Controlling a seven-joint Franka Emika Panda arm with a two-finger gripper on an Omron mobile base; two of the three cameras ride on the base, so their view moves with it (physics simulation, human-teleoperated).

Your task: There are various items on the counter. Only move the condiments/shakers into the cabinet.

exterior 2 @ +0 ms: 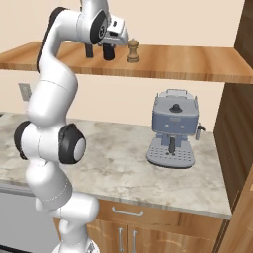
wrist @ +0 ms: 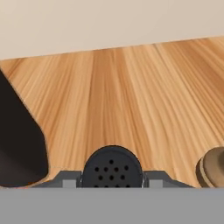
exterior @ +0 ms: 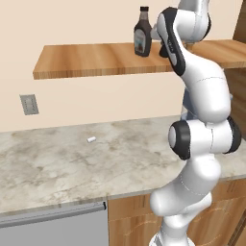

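Note:
Up on the wooden cabinet shelf [exterior 2: 188, 62], my gripper [exterior 2: 108, 53] is shut on the small black shaker [wrist: 112, 168], which stands on the plank. In the hand view its perforated top sits between the two fingertips [wrist: 65, 179]. The dark syrup bottle [exterior: 142, 33] stands on the shelf [exterior: 86, 60] just left of the hand, and appears as a dark shape [wrist: 17, 144] in the hand view. The tan wooden mill [exterior 2: 133, 51] stands on the shelf close to the right of the shaker, its edge [wrist: 212, 168] showing in the hand view. A tiny white cylinder [exterior: 91, 140] lies on the marbled counter [exterior: 57, 168].
A grey-blue coffee machine [exterior 2: 173, 128] stands on the counter under the shelf's right part. Tall dark wood cabinetry [exterior 2: 237, 123] rises at the far right. A wall switch [exterior: 29, 104] is on the back wall, and a dishwasher front [exterior: 53, 226] sits below the counter.

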